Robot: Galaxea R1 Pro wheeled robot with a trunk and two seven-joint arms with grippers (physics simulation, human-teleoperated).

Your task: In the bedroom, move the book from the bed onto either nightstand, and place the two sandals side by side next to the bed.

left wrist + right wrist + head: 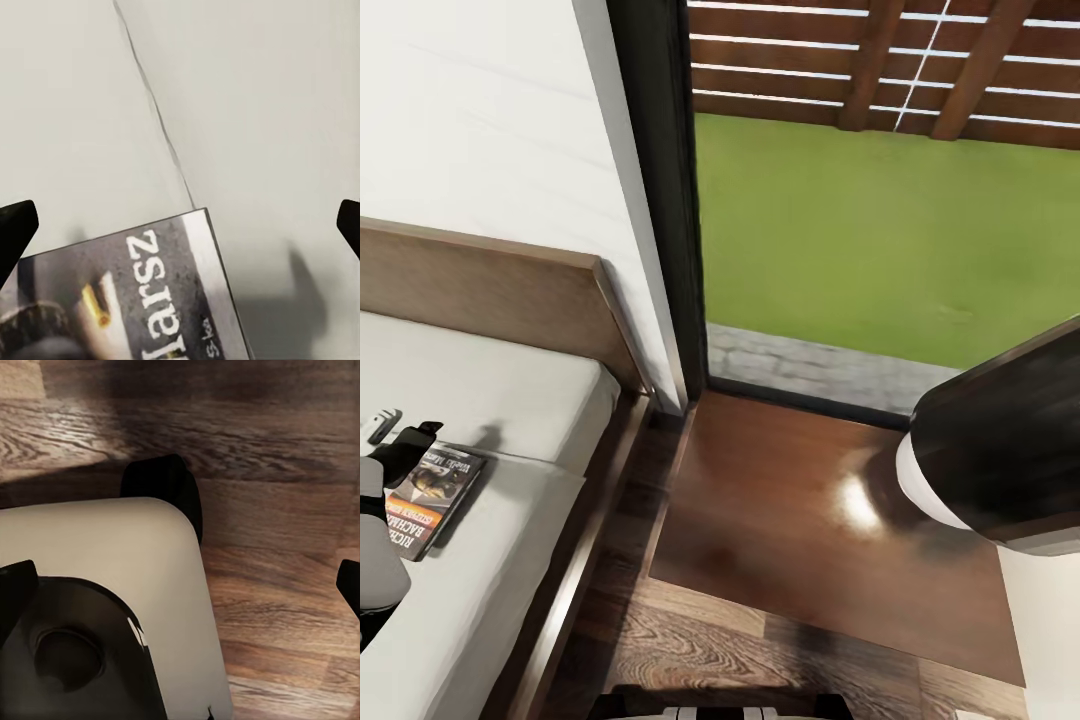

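Observation:
The book (430, 493), a dark paperback with white lettering and an orange strip, lies flat on the bed's pale grey mattress (490, 380) near its edge. My left gripper (400, 436) hovers over the book's far end, open and holding nothing. In the left wrist view the book (135, 300) lies beneath the widely spread left gripper (180, 225), with bare mattress (247, 97) beyond it. The glossy reddish-brown nightstand (810, 520) stands right beside the bed, its top bare. The right gripper (180, 585) is open over the wood floor. The sandals are out of view.
The wooden headboard (490, 290) meets the white wall behind the bed. A tall dark-framed window (660, 180) looks onto grass and a slatted fence. A black lamp shade hangs over the nightstand's right side. The robot's white base (112, 562) sits on plank floor (277, 607).

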